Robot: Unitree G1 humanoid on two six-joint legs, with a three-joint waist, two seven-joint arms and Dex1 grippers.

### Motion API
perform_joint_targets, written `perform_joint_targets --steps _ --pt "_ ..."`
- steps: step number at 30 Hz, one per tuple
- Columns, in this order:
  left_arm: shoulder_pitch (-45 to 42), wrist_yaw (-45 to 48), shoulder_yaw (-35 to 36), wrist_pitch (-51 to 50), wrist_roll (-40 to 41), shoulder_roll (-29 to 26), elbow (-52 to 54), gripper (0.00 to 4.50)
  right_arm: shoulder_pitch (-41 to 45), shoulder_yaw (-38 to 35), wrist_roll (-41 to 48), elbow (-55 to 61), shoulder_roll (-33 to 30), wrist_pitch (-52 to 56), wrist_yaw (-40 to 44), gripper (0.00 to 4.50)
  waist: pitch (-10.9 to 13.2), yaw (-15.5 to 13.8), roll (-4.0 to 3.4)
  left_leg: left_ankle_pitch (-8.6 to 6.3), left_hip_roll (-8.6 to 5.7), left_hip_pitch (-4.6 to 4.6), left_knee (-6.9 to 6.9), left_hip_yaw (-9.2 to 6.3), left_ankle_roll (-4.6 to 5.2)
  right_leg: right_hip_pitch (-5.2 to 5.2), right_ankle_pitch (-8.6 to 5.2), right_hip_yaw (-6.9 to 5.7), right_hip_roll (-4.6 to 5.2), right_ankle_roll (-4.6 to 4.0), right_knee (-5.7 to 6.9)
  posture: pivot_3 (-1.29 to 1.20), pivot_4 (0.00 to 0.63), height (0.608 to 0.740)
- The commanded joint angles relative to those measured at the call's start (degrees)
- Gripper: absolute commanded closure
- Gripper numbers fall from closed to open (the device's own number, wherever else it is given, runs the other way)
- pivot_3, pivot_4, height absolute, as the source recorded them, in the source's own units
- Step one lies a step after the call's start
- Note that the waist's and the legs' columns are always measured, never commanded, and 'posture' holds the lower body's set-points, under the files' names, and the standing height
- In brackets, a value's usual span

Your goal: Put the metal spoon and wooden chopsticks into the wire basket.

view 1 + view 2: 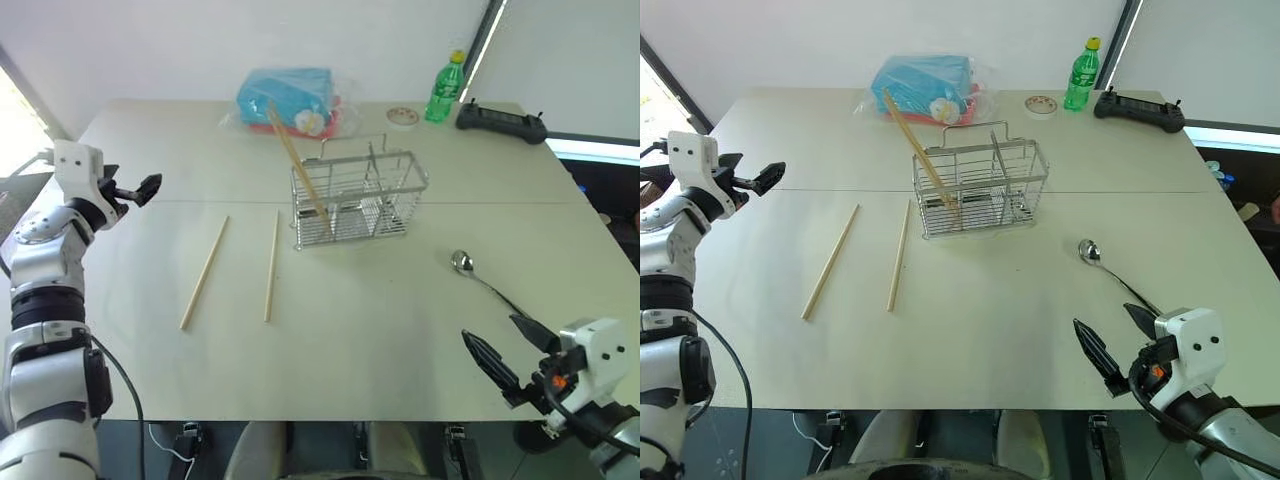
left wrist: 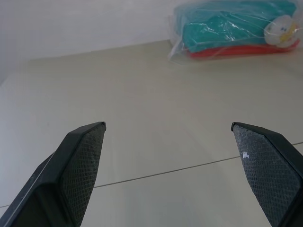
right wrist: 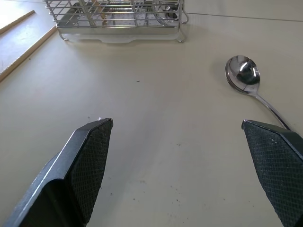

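One of the wooden chopsticks [image 1: 297, 163] is already leaning in the left end of the wire basket [image 1: 358, 197], its top slanting up and back toward the blue packet in clear plastic [image 1: 287, 98]. Two more chopsticks [image 1: 204, 272] are lying flat on the counter [image 1: 380, 330] to the left of the basket, side by side but apart, the nearer one [image 1: 271, 266] just off the basket's left corner. The metal spoon [image 1: 478, 277] is lying to the right and in front of the basket, bowl toward it, handle running back toward the right gripper [image 1: 507, 352].

Both grippers are empty. The right gripper is hovering low at the counter's near right edge with its jaws spread wide, the spoon's handle passing behind its outer finger in the right wrist view. The left gripper [image 1: 138, 190] is hanging above the counter's left side, jaws also wide apart — well away from the loose chopsticks.

By the look of it, the task is partly done and a fresh pick is being set up. The spoon seems the likelier target: the right gripper would need to ease forward, centre the thin handle between the jaws and come down to the counter before closing — a flat, shiny handle that may slip or skid.
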State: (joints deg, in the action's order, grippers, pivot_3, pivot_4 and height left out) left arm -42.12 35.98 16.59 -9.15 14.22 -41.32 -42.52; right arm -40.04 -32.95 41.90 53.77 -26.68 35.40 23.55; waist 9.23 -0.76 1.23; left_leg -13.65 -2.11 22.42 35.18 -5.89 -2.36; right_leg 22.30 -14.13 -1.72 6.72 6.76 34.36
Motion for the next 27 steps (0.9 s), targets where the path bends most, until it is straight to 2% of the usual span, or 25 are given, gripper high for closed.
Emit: perform_joint_targets --steps 1,11,16,23,27 --pt "-2.48 0.21 0.54 1.86 0.13 -0.55 -0.01 0.02 -0.27 -0.38 0.26 2.09 0.32 -1.5 -0.67 0.0 0.0 0.0 0.0 0.0 0.0 0.0 0.0 0.01 0.0 0.0 0.0 0.0 0.0 0.0 0.0 0.0 0.15 0.72" --pt "-3.28 0.88 -0.1 1.61 -0.27 -0.22 -0.81 0.02 -0.19 -1.2 0.15 0.95 -0.51 -2.36 -0.36 0.0 -0.01 0.0 0.01 0.0 0.0 -0.01 0.01 0.04 0.0 -0.01 0.0 -0.01 -0.02 0.0 0.02 0.0 0.15 0.72" --pt "-3.07 1.93 -0.8 1.02 -0.18 0.22 0.46 0.02 1.16 -2.24 -0.24 -1.37 -3.17 -2.69 1.82 0.0 -0.01 0.0 0.02 0.0 -0.05 -0.01 0.03 0.07 0.0 -0.02 0.01 0.0 -0.02 0.01 0.04 0.0 0.15 0.72" --pt "-0.48 9.11 -2.12 -3.55 1.53 -1.71 5.62 0.02 4.72 -5.3 1.55 -4.79 -8.43 -1.24 4.41 0.0 -0.01 0.05 0.02 0.01 -0.04 -0.02 0.06 0.09 0.01 -0.02 0.01 0.0 -0.05 0.01 0.08 0.0 0.15 0.72" --pt "2.57 18.13 -3.44 -9.51 4.94 -3.35 14.85 0.02 8.13 -6.89 0.89 -8.9 -12.81 -0.53 6.51 0.0 -0.01 0.23 0.03 0.01 -0.03 -0.02 0.06 0.13 0.01 -0.02 0.01 0.02 -0.05 0.0 0.08 0.0 0.15 0.72"
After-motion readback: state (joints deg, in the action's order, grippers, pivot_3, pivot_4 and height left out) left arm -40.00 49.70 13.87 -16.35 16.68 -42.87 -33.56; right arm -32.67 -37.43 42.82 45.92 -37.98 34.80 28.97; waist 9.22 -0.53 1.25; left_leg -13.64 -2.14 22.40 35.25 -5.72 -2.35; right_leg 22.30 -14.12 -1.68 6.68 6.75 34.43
